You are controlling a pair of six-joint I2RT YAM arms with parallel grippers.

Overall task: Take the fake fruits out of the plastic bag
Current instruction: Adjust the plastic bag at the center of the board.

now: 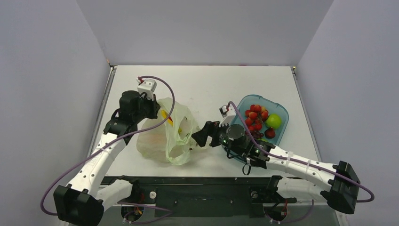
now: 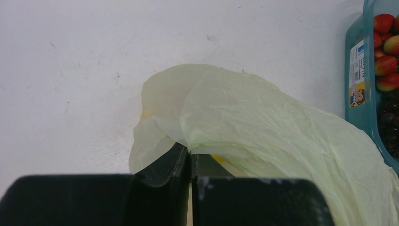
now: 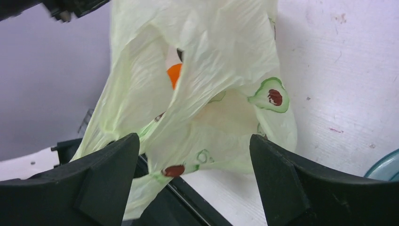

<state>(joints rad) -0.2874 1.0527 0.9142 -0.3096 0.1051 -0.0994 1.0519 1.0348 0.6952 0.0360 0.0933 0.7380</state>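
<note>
1. The left gripper [image 2: 190,154] is clamping shut on an upper fold of the plastic bag [image 1: 175,137]. In the left wrist view the thin film is running straight into the seam between the two closed fingers.
2. The bag is hanging from that pinch and spreading down and to the right onto the white table [image 1: 211,84]. It is lying between the two arms, with its loop handles sagging toward the near edge.
3. The right gripper [image 3: 194,155] is standing wide open. Its dark fingers [image 3: 109,175] are flanking the bag's lower part, so the crinkled film is filling the gap between them. I cannot tell whether the left-hand finger is brushing the film.
4. In the top view the right gripper is pointing at the bag's right side, just beside it, opposite the left gripper at the upper left corner.
5. The banana [image 1: 165,116] is showing as a yellow streak inside the bag, just below the left gripper's fingertips.
6. The orange fruit [image 3: 174,74] is peeking through a fold of the bag, above the open right fingers and apart from them.
7. The blue tray [image 1: 283,133] is sitting to the right of the bag, behind the right wrist, with red strawberries [image 1: 254,114] and a green fruit [image 1: 274,121] lying in it.
</note>
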